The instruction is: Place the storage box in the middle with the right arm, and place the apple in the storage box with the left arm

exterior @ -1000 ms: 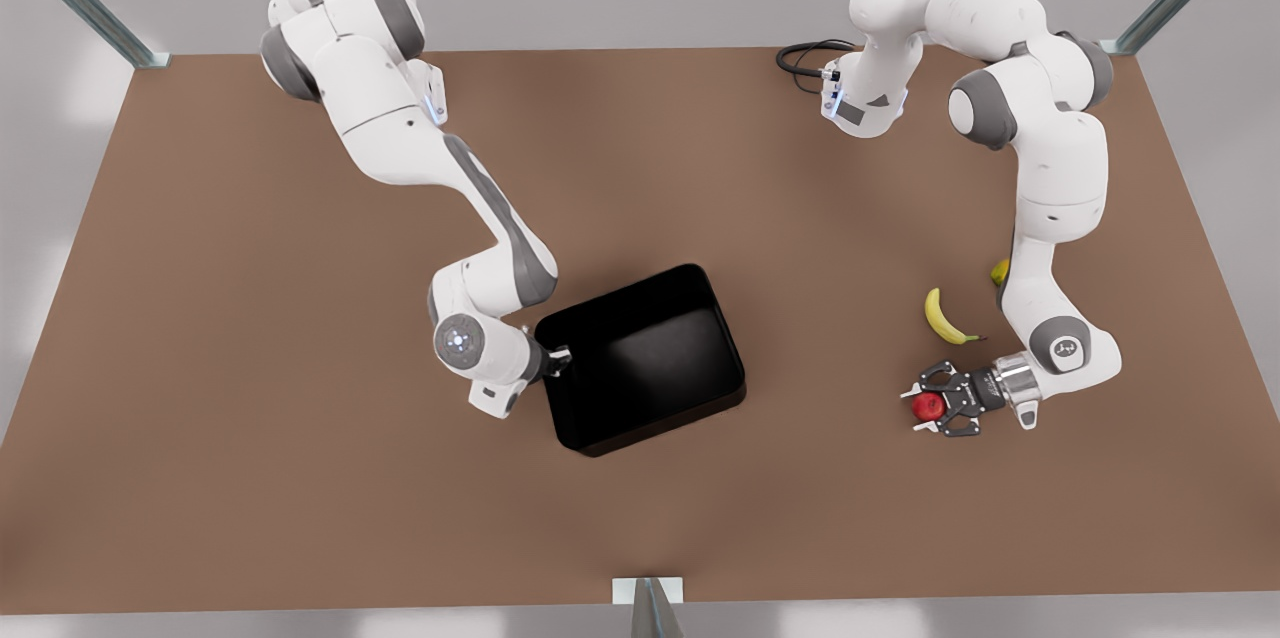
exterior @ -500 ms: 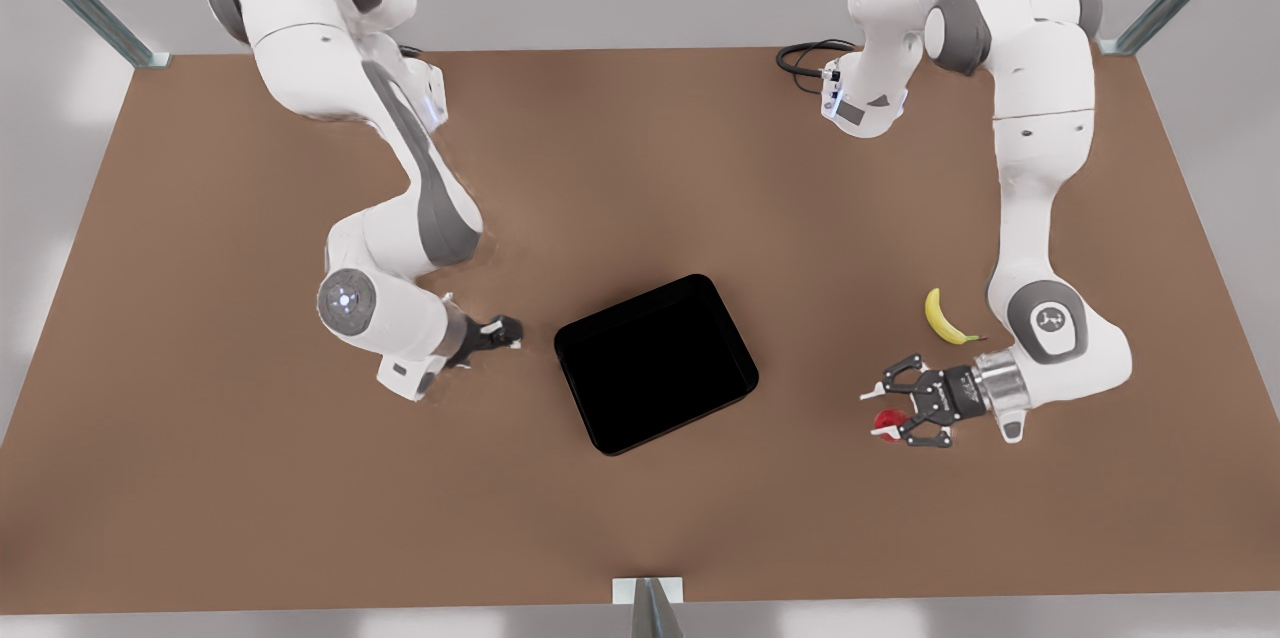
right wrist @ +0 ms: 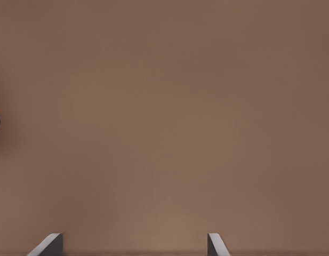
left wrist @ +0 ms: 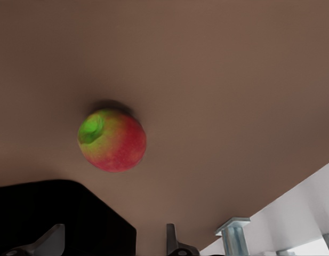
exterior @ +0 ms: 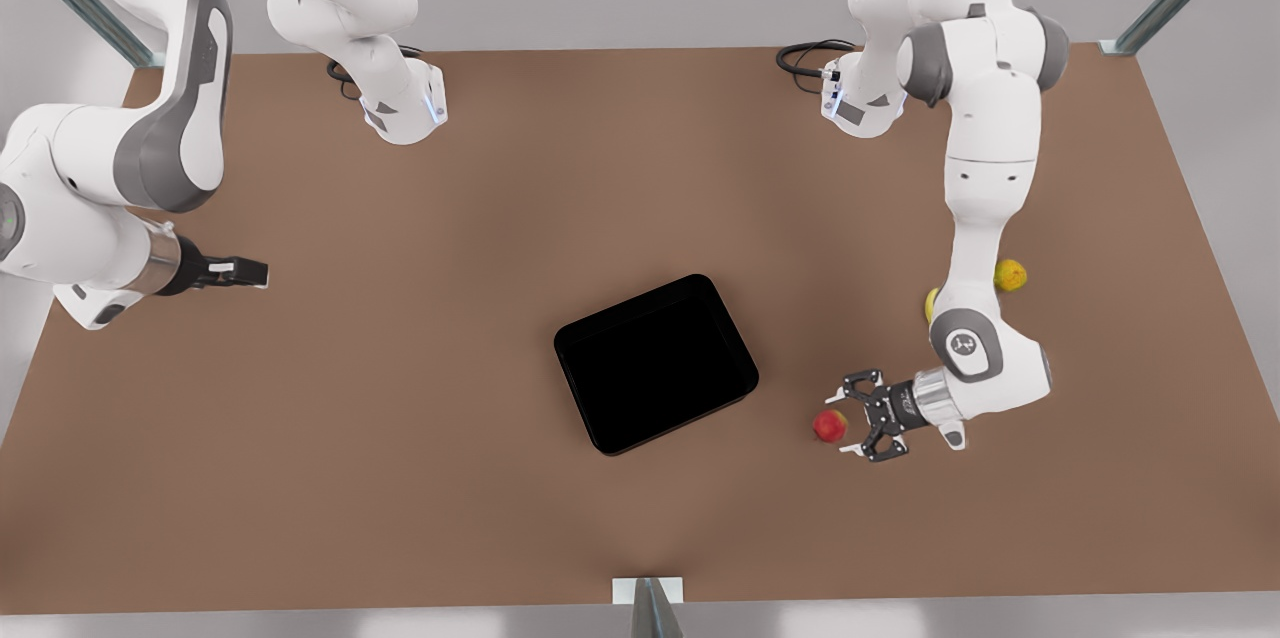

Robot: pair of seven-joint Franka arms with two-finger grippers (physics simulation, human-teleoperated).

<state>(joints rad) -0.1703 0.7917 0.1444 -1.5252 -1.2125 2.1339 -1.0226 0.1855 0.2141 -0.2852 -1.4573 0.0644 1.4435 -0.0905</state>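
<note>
Box centred, apple loose beside open pincer

Storage box (exterior: pixel 656 364) sits mid-desk (exterior: pixel 400 438), bare desk all round. Apple (exterior: pixel 829 426) lies between it and the left pincer (exterior: pixel 845 416), fingers spread, not touching. Right pincer (exterior: pixel 258 272) hangs spread near the front view's left edge.

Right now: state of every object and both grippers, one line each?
storage box: empty, flat on the table's middle, no gripper on it.
apple: on the table, outside the box, ungripped.
left gripper: open, beside the apple, fingertips not around it.
right gripper: open, empty, waiting at the front view's left edge.
yellow-orange fruit: on the table behind the left arm.
</note>
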